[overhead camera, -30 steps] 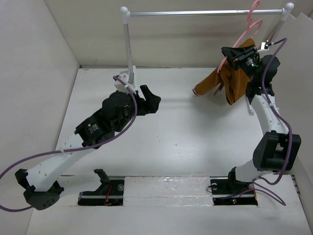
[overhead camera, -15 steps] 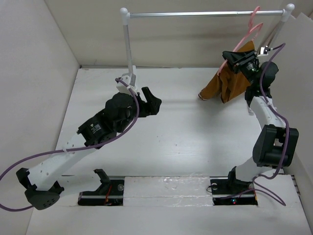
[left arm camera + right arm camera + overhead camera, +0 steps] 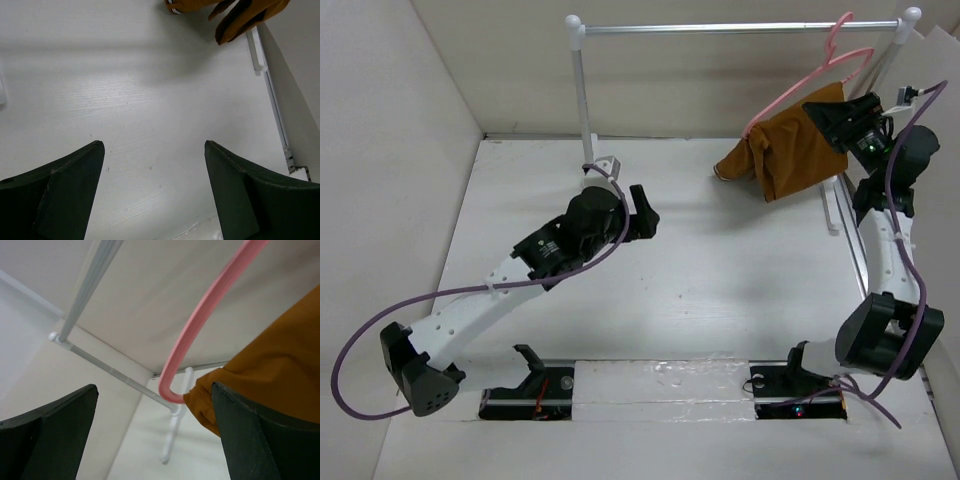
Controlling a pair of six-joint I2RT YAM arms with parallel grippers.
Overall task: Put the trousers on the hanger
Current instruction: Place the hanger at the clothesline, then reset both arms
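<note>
The pink hanger (image 3: pixel 817 72) hangs by its hook from the rail's right end. The rust-brown trousers (image 3: pixel 788 152) are draped over its lower bar, and one end hangs down above the table. My right gripper (image 3: pixel 832 118) is open just right of the cloth and holds nothing. In the right wrist view the hanger's (image 3: pixel 200 325) rounded corner and the trousers (image 3: pixel 272 375) lie beyond the spread gripper (image 3: pixel 154 386). My left gripper (image 3: pixel 645 213) hovers open over the table's middle. Its wrist view shows the empty gripper (image 3: pixel 152 145) and the trousers' hem (image 3: pixel 240 12) at the top.
The silver-and-white clothes rail (image 3: pixel 720 28) spans the back of the table, with a post (image 3: pixel 582 90) at the left. Its white foot (image 3: pixel 835 205) lies along the right side of the table, close to the right wall. Pale walls enclose the table on three sides.
My right gripper has opened and drawn back to the right. The hanger with the trousers has swung left. My left arm has shifted right and its jaws have widened slightly.
</note>
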